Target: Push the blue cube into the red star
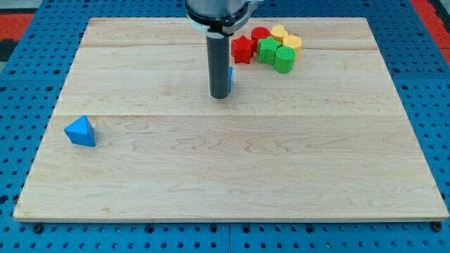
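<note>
no jaws, only my tip (220, 95), touching the blue cube (230, 77) just behind it; red star (243, 49) beyond.

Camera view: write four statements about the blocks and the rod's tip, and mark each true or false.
1. My tip stands beside the blue cube, which the rod mostly hides. True.
2. The blue triangular block lies in the cluster at the view's top. False: it sits alone near the board's left edge.
3. The red star is at the cluster's left end. True.
4. The green blocks lie at the view's bottom. False: they are in the top cluster.
</note>
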Controlling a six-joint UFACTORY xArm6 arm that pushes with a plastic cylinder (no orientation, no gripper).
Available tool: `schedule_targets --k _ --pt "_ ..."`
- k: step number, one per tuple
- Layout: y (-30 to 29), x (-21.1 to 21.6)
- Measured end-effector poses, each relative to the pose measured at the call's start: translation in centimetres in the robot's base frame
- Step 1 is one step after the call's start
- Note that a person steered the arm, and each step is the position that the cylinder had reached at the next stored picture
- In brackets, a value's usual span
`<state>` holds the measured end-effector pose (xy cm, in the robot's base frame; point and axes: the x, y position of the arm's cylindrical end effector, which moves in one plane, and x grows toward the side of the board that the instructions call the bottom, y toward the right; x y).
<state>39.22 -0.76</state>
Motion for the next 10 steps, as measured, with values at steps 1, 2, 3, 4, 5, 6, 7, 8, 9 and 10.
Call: schedule_targets --k 1,2,3,4,5,6,7,8,9,10 --pt "2.0 -0.9" --pt "2.2 -2.5" --pt "1.6 -3.6" --pt "-1.4 -3.6" --pt "-3.3 -4.4" --pt "-2.3 -7.3" --pt "-2.4 -8.5" --pt "-3.3 -9.7" --pt "-3.6 -13.2" --pt "-1.8 -12.8"
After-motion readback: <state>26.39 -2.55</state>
